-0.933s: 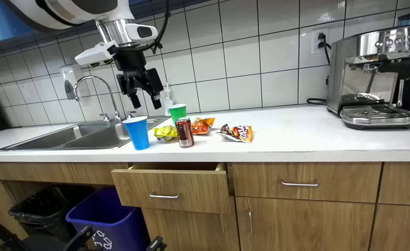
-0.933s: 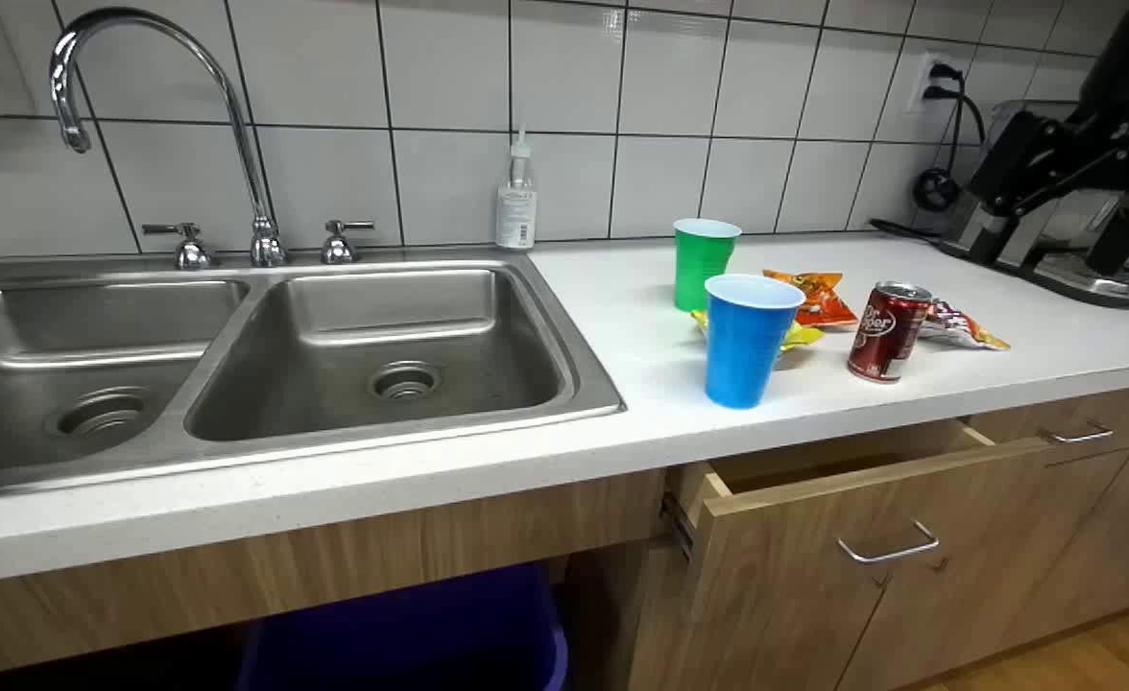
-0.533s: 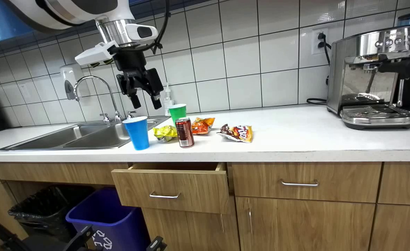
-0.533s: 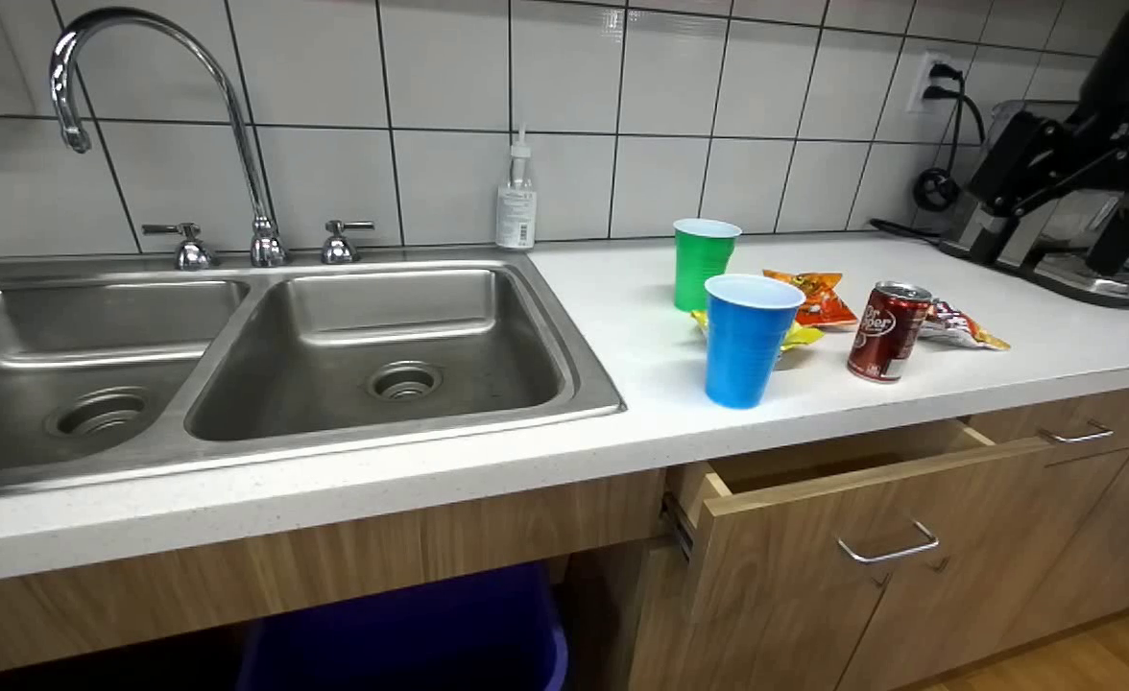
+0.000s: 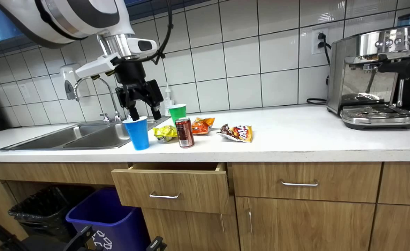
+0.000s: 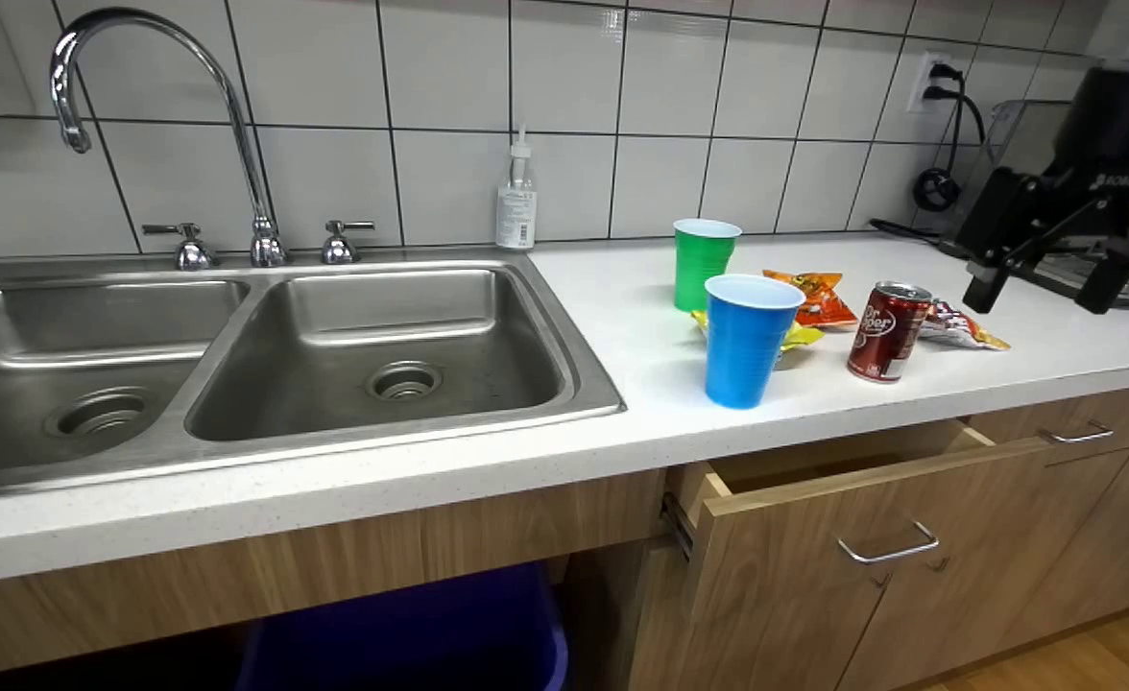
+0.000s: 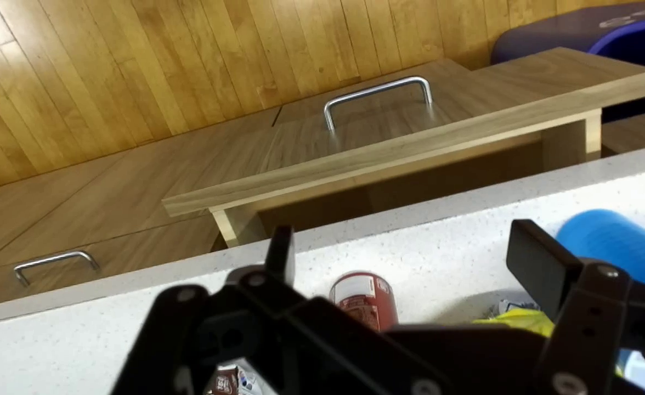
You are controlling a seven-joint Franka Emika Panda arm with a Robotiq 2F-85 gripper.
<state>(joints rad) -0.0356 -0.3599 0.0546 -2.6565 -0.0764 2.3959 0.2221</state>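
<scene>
In an exterior view, lowered since a moment ago, with black blocky fingers (image 5: pixel 156 111) wide apart and empty. In an exterior view, likewise sunk toward the white speckled counter (image 6: pixel 660 384). In the wrist view, framing the dark red metal can (image 7: pixel 363 302), upright on the counter, apart from the fingers; likely nearer it now.

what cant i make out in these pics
- Dark-red metal soda can, wrist view: partly hidden by the black gripper.
- Yellow crinkled snack bag, in an exterior view: mostly behind the blue plastic cup.
- Print on the clear plastic pump bottle, in an exterior view: too small to read.
- Open wooden drawer, wrist view: back hidden by the white countertop.
</scene>
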